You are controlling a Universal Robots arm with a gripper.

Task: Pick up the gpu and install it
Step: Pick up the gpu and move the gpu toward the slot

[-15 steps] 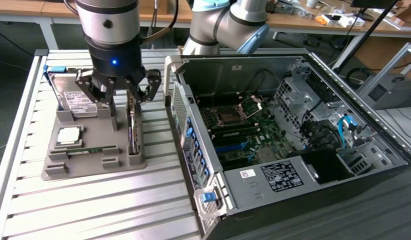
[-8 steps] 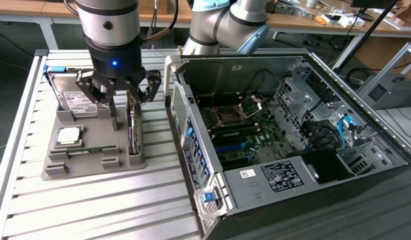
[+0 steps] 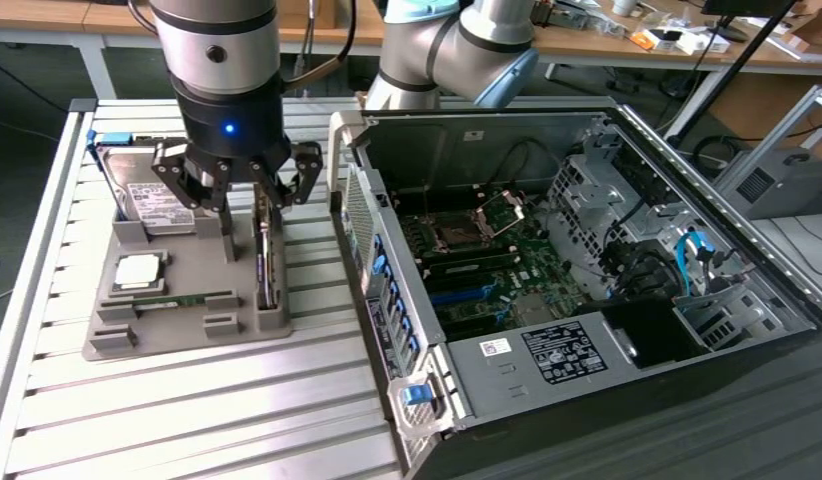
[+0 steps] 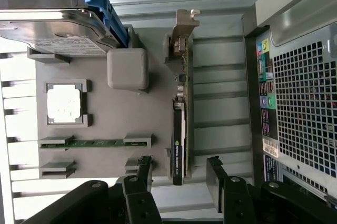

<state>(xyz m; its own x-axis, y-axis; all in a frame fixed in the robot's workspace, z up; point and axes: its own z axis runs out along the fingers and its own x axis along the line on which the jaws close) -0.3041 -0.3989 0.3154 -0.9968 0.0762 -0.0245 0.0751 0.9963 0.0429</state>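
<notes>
Pick-up step in hand: gripper (image 3: 242, 200), jaws apart, hangs over the gpu (image 4: 179, 145) standing on edge in the grey tray (image 3: 184, 325), not yet gripped; closing likely calls for fingers (image 4: 143, 167) centred astride the thin card.

Exterior view stood high and well back, looked down at a slant on parts tray (image 3: 171, 325) and open computer case (image 3: 445, 150), wrist view sat close above the tray, faced straight down past the gripper (image 4: 179, 171), both shared tray and case's near wall.
</notes>
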